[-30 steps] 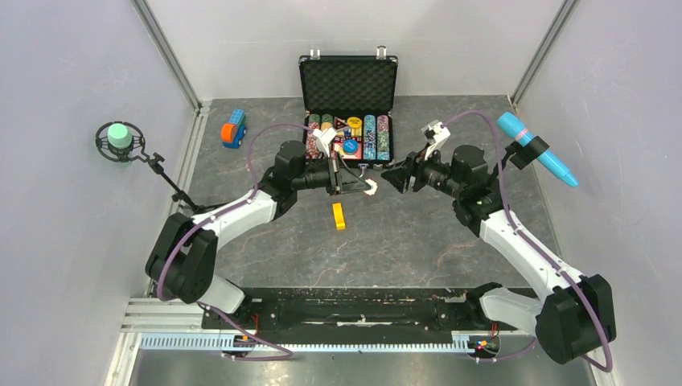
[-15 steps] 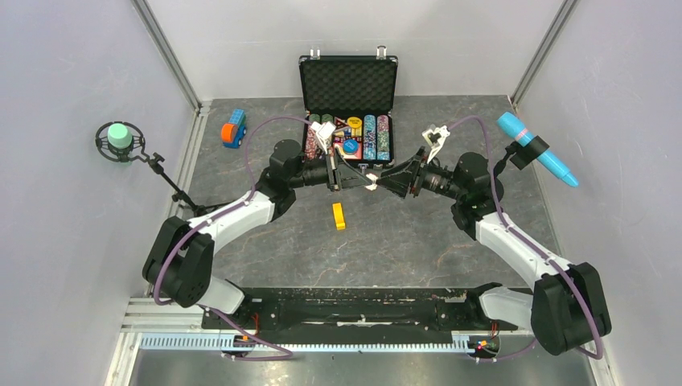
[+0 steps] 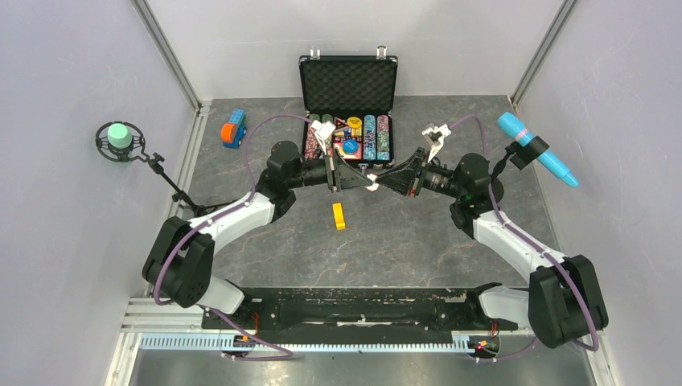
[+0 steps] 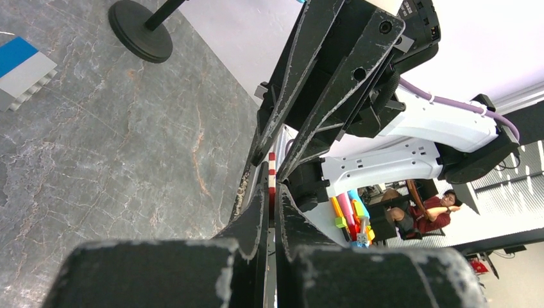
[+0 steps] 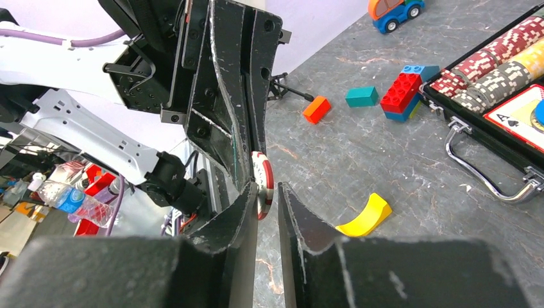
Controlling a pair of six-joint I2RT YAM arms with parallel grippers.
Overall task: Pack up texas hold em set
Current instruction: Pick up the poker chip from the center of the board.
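Since the earlier frame the right arm had swung in from three o'clock. Its right gripper (image 5: pixel 267 191) had narrowed its jaws and come to meet the left gripper (image 4: pixel 272 192) over the middle of the table (image 3: pixel 418 233). The left arm had hardly shifted.

The left gripper was pinching a red-and-white poker chip (image 5: pixel 262 186) between its fingers, clear of the tabletop. The right gripper's fingers stood close on either side of that same chip, with a sliver of gap showing on one side. Whether they had bitten yet I could not tell.

The step in hand looked like a hand-over of a loose chip from left to right, on its way to the case (image 3: pixel 348 84). The case lay open at twelve o'clock from the meeting point, with its rows of chips (image 3: pixel 370 137) already seated in the tray. The next move probably called for the right jaws to finish closing before the left let go, or the chip would drop. A short carry toward twelve o'clock would follow.

Room was tight in that direction: the case's front rim and handle (image 5: pixel 478 172) lay just beyond the fingers. A yellow block (image 3: pixel 338 215) sat near at seven o'clock, and toy bricks (image 5: pixel 401 93) lay by the case's corner at about ten o'clock. Toward five o'clock the tabletop showed open surface for withdrawing.
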